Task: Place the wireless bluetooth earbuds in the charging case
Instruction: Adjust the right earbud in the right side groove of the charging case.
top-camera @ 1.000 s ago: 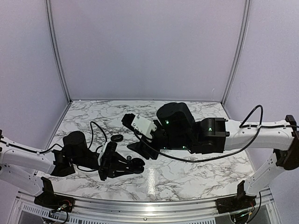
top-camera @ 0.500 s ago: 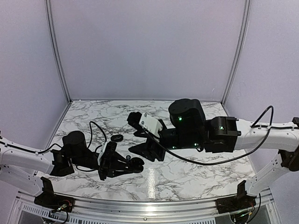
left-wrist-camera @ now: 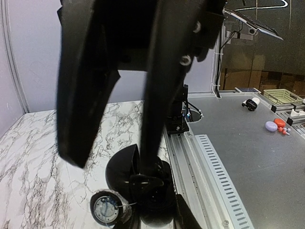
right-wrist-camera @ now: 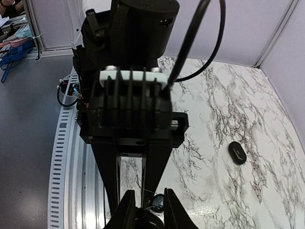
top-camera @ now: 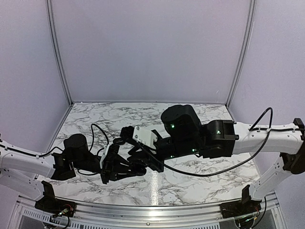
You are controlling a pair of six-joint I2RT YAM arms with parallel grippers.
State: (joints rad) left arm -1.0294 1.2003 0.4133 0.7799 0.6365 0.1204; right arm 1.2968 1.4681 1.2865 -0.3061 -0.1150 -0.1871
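The tiny, light, slippery earbud [right-wrist-camera: 237,152], seemingly lying loose on the desk [right-wrist-camera: 224,109] apart from the charging case [left-wrist-camera: 159,210] clenched in the left tool [top-camera: 136,170], is best pinched gently across its rounded body, whereas what the narrowly parted right tool [right-wrist-camera: 146,210] holds, if anything, cannot be told.

No readable text in any view, no legible labels, brands, numbers or signs

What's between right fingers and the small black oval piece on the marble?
Bare white marble tabletop, right fingers to small black oval piece; right wrist view.
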